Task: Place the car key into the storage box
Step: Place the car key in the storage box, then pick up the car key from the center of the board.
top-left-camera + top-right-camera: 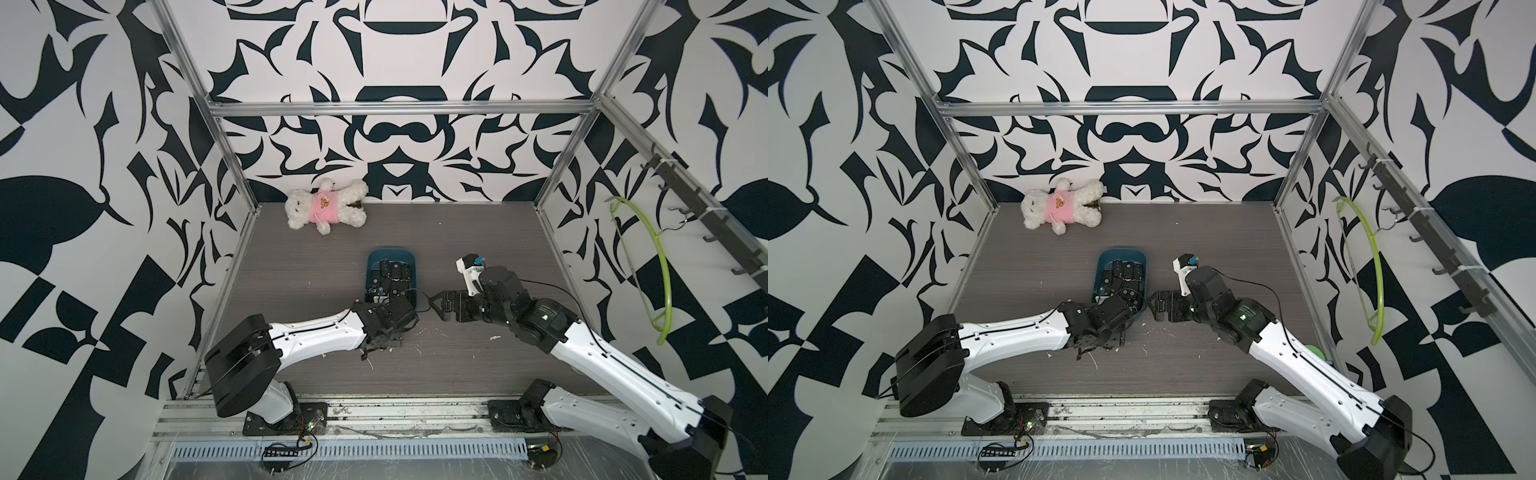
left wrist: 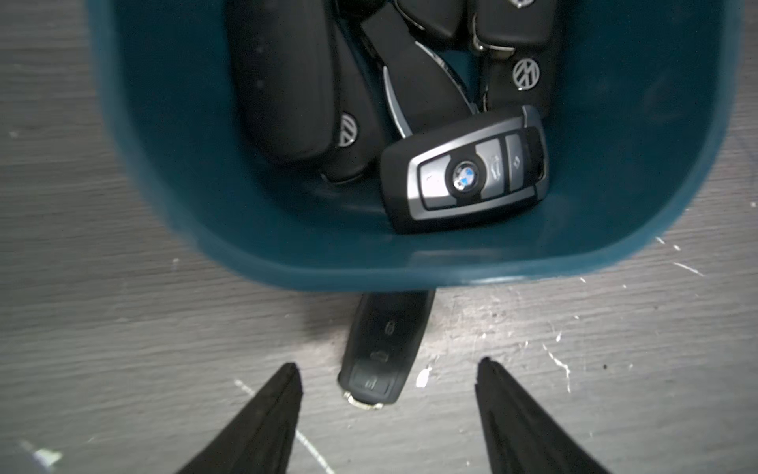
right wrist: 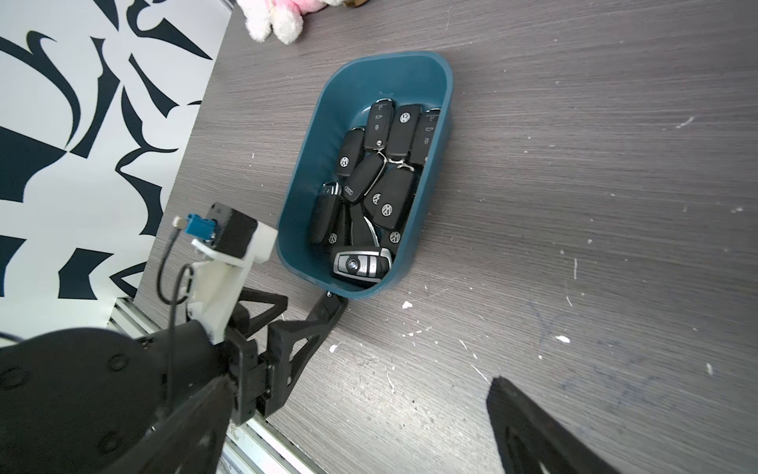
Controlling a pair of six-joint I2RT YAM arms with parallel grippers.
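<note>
A black car key (image 2: 381,353) lies flat on the grey table just outside the near wall of the teal storage box (image 2: 246,254), its far end tucked under the rim. My left gripper (image 2: 389,365) is open, one finger on each side of the key, with table showing in both gaps. The box (image 1: 390,252) (image 1: 1121,250) (image 3: 328,106) holds several black car keys, and a silver-faced one (image 2: 463,176) lies nearest the wall. My right gripper (image 1: 435,306) hovers open and empty to the right of the box; both of its fingers (image 3: 529,422) show in the right wrist view.
A white plush bear (image 1: 324,203) in a pink shirt lies at the back left of the table. A green hanger (image 1: 660,257) hangs on the right wall outside the frame. Both arms meet at the box's near end, and metal posts edge the table.
</note>
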